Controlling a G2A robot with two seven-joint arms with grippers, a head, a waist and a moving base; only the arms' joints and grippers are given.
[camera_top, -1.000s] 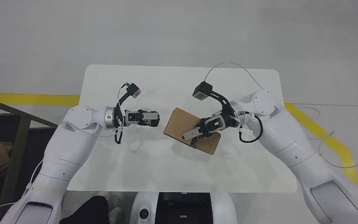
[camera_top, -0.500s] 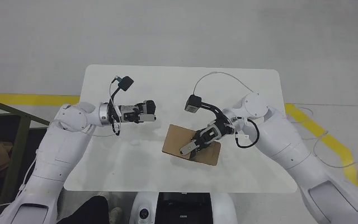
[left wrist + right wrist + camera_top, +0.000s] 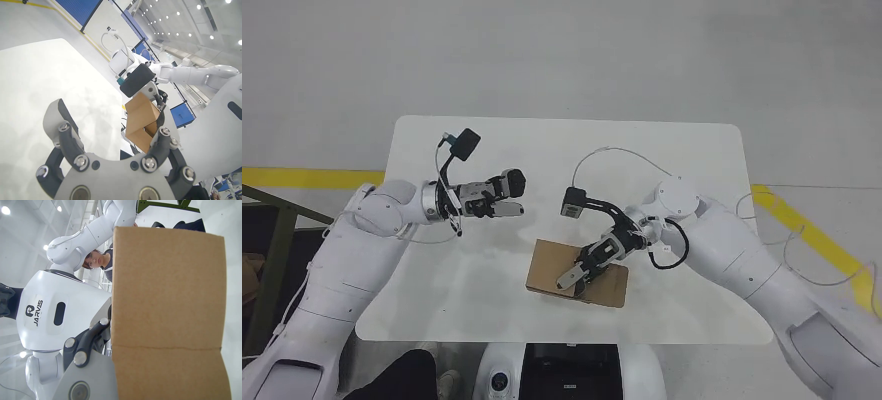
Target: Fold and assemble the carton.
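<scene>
1. Brown carton [image 3: 545, 268] sits closest in, at the table's near edge and about mid-width. From the top view it looks flattened and turned slightly askew to that edge.
2. In the left wrist view the carton is bent into a shallow V, and its panels are not lying flat together.
3. In the right wrist view a broad cardboard panel stands just in front of the lens, and a crease line [image 3: 166, 348] runs straight across it.
4. Right gripper [image 3: 570, 275] is clamped on the carton, with its fingers lying across the board's upper face.
5. Right arm comes in from the right side. Its elbow is out, its forearm angles inward toward the near edge, and its wrist is bent over the carton.
6. Left gripper [image 3: 514, 192] is farther back, over the left-centre of the table. It is well apart from the carton and holds nothing.
7. Its fingers [image 3: 66, 117] are spread wide.
8. Left arm is bent at the elbow. Its forearm runs roughly level across the table, with the claw pointing toward the right arm.
9. White table [image 3: 662, 150] stretches beyond both arms.
</scene>
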